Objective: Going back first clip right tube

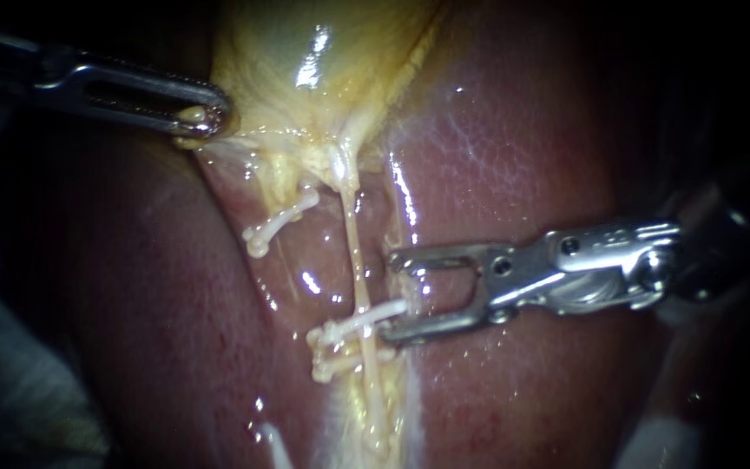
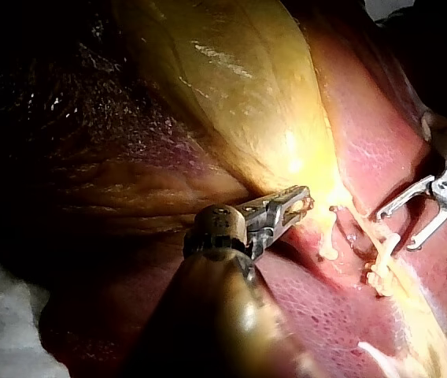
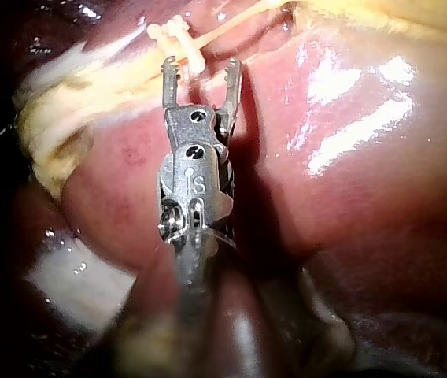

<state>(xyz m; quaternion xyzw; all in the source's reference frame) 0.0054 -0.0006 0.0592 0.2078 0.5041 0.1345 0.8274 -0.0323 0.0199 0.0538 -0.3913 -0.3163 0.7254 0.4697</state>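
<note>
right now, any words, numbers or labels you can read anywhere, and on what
On the right instrument: small stamped marks on its metal body, too small to read.
On the left instrument: none visible.
On the liver, gallbladder and clips: no text.

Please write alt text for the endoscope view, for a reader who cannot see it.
The right tool, jaws open, stands beside a white clip on a thin pale tube that runs over the red liver. At upper left, the left tool grips the edge of the yellow gallbladder.
</note>
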